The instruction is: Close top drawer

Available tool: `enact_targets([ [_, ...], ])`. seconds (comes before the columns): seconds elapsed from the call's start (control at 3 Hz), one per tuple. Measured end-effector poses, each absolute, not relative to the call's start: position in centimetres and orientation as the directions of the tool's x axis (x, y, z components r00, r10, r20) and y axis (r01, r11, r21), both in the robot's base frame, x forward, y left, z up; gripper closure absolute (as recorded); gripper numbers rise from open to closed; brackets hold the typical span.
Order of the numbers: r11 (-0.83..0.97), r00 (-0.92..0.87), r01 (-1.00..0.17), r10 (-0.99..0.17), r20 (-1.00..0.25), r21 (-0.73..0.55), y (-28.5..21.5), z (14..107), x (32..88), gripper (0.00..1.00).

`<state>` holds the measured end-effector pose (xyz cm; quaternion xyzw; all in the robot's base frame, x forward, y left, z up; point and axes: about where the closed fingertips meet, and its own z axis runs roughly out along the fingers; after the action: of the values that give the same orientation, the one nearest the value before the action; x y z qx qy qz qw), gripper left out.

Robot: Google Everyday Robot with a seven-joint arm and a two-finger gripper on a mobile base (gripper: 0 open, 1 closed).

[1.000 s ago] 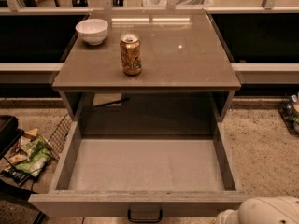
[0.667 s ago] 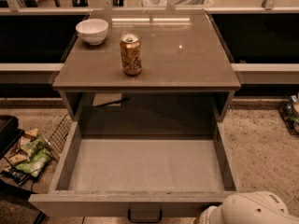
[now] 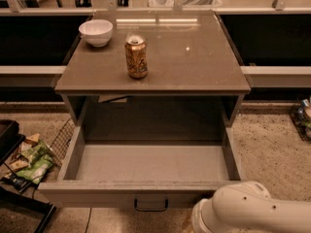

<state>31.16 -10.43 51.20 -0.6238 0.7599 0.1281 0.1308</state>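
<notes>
The top drawer of a grey-beige cabinet is pulled far out toward me and is nearly empty inside. Its flat front runs along the bottom of the view, with a small black bail handle at its centre. A white rounded part of my arm shows at the bottom right, just in front of the drawer front's right end. The gripper itself is out of view below the frame.
On the cabinet top stand a white bowl at the back left and a gold drink can near the front. A wire basket with snack bags sits on the floor at left. A dark counter runs behind.
The white arm has come down and moved left into the bottom right corner, closer to the drawer front. The drawer has moved in a little.
</notes>
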Motion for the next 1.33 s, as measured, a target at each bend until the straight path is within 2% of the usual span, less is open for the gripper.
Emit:
enact_targets([
  [0.67, 0.190, -0.174, -0.982, -0.900, -0.399, -0.001, -9.3, 51.8, 37.2, 1.00],
  [1.0, 0.205, -0.167, -0.978, -0.888, -0.429, -0.044, -9.0, 53.6, 42.5, 1.00],
  [1.33, 0.206, -0.167, -0.978, -0.888, -0.429, -0.044, -9.1, 53.6, 42.4, 1.00],
])
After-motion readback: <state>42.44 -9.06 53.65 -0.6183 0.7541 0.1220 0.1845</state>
